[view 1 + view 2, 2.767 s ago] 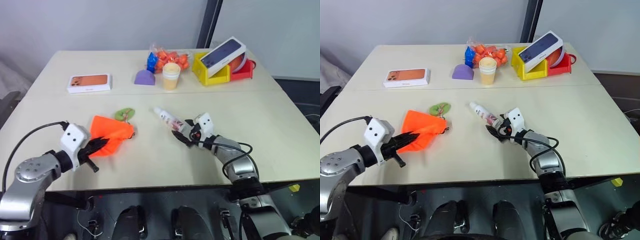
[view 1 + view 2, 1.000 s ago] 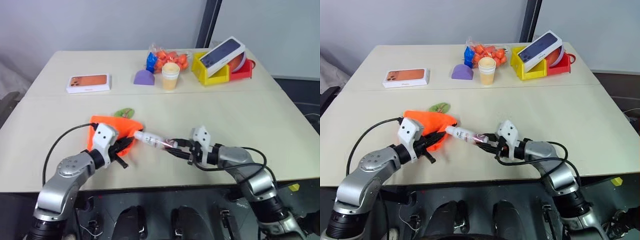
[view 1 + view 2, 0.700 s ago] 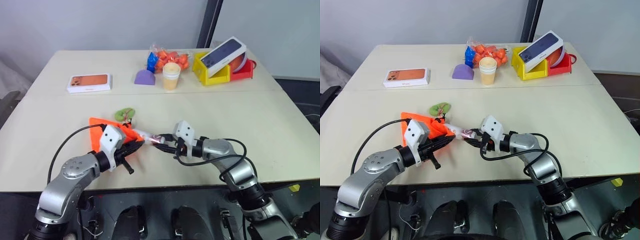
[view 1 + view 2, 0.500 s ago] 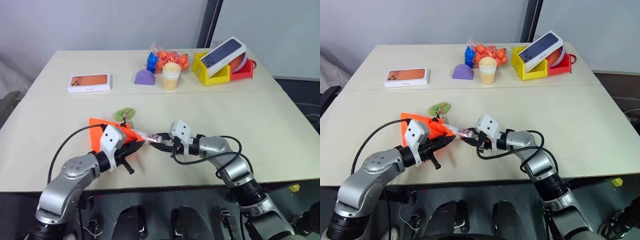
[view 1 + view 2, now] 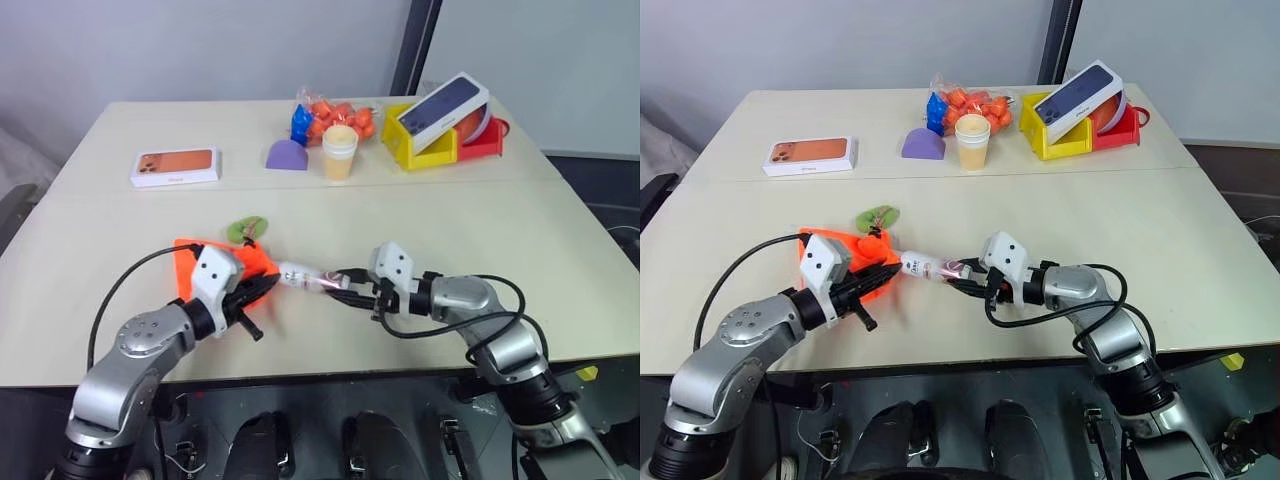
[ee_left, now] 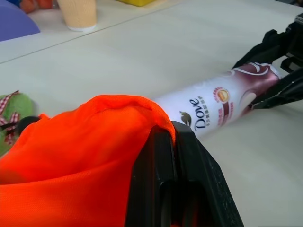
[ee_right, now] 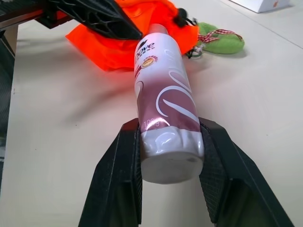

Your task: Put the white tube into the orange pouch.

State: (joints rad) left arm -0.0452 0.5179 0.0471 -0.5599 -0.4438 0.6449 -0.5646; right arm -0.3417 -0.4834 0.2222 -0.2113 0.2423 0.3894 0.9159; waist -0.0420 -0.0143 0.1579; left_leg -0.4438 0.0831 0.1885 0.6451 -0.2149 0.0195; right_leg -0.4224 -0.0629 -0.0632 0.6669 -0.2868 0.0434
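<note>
Tube at the pouch mouth, low on the desk [image 5: 560, 240]

Orange pouch [image 5: 255, 272] sits at 7 o'clock, pinched in the clamped left claw [image 5: 262, 291]; the right claw [image 5: 343, 288] grips the white tube [image 5: 305, 277] by its base end, cap end meeting the pouch's opening.

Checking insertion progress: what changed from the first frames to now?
The right gripper lifted the white tube off the table and carried it left to the mouth of the orange pouch. The left gripper moved the pouch's edge to the right. The green tag and far-side items stayed put.
</note>
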